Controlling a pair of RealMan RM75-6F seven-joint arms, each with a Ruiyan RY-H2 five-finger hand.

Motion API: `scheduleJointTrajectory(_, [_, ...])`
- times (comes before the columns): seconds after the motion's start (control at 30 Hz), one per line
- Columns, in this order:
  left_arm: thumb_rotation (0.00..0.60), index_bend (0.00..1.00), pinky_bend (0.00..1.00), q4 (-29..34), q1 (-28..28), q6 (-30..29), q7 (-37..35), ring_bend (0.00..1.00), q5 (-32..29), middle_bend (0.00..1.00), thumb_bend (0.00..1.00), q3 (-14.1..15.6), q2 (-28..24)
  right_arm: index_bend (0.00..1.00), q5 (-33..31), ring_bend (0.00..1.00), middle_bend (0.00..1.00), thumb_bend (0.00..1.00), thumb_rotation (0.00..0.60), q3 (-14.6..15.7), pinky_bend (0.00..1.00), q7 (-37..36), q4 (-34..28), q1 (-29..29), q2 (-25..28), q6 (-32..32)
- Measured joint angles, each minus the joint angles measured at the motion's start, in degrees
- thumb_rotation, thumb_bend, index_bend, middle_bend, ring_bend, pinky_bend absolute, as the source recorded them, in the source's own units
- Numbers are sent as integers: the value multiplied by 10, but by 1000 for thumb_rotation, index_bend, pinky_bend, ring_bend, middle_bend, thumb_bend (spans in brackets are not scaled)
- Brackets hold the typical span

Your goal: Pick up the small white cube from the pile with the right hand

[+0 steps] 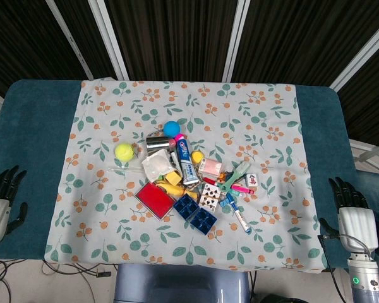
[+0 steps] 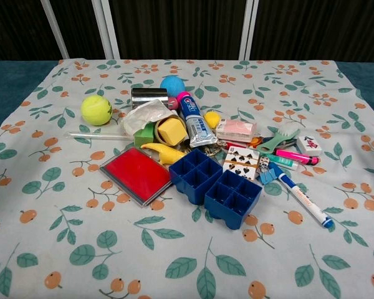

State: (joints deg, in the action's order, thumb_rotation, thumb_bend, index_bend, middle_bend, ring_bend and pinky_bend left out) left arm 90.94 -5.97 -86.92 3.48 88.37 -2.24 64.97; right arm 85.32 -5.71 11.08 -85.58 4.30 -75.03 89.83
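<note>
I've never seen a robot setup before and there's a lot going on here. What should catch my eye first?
Probably the colourful pile of odds and ends in the middle of the flowered tablecloth: a red flat box and a blue tray at the front, a yellow-green tennis ball off to the left. The small white cube sits at the pile's right edge. In the head view, the left hand and right hand wait empty at the table's corners.

Table: your table point(image 1: 31, 120) is dark teal, bare at both ends.
Cloth: a floral tablecloth point(image 1: 265, 120) covers its middle.
On the cloth: you have a tennis ball point(image 2: 96, 109), red case point(image 2: 139, 175), blue tray point(image 2: 215, 185) and marker point(image 2: 304, 199) in a central pile.
</note>
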Motion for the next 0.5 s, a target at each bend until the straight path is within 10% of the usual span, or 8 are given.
scheduleJointTrajectory(0.5, [600, 9, 88, 0, 1, -1, 0, 27, 0, 0, 519, 0, 0, 75, 0, 125, 96, 229, 600, -2, 222, -5, -2, -1, 1, -1])
